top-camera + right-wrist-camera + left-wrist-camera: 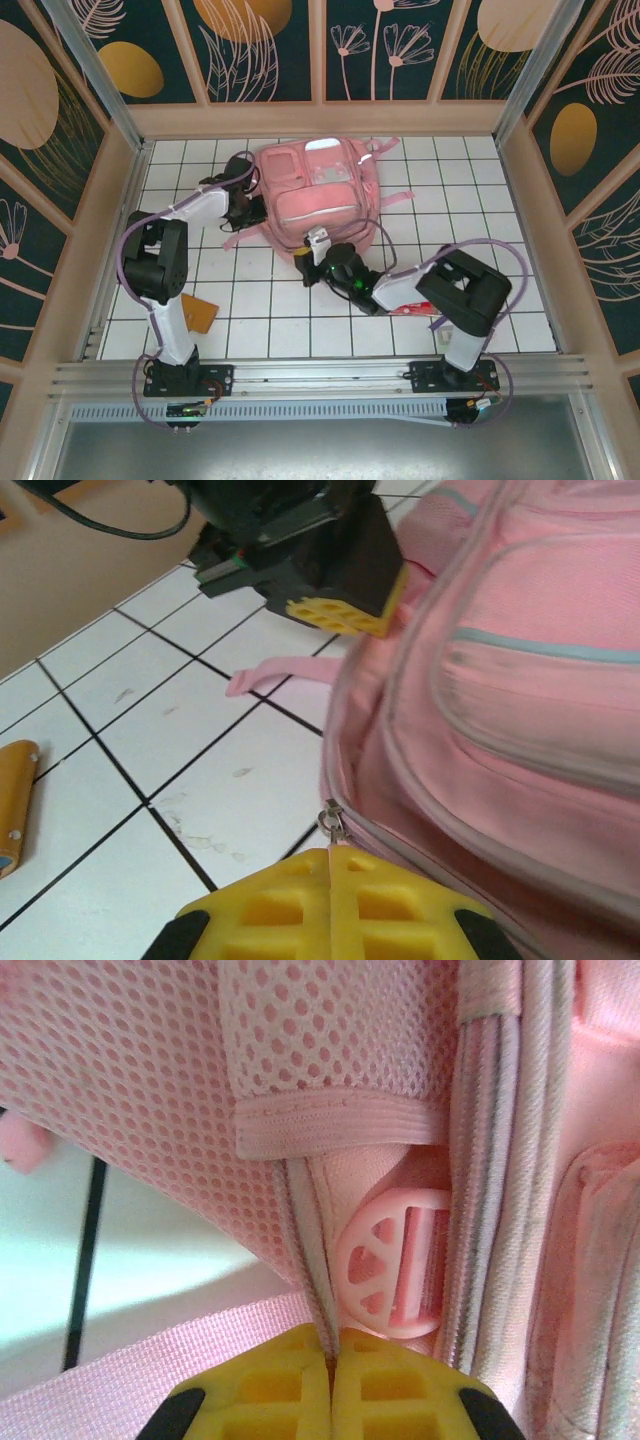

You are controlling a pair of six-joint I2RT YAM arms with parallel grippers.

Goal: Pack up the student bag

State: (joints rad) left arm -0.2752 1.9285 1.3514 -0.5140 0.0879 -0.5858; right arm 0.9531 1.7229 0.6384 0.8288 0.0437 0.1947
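The pink student bag (315, 195) lies flat on the white tiled table at the back middle. My left gripper (240, 207) is at the bag's left side. In the left wrist view its yellow fingers (385, 1385) are shut on a thin piped fabric edge (305, 1240) of the bag, beside a round pink buckle (395, 1265). My right gripper (318, 248) is at the bag's near edge. It is shut on the small metal zipper pull (333, 825) of the bag (500, 710), with the yellow pads (270, 910) pressed together.
An orange flat object (197, 315) lies on the tiles near the left arm's base and shows again as the orange object (15, 800). A red item (410, 308) lies under the right arm. A loose pink strap (275, 672) trails on the tiles. Wooden walls surround the table.
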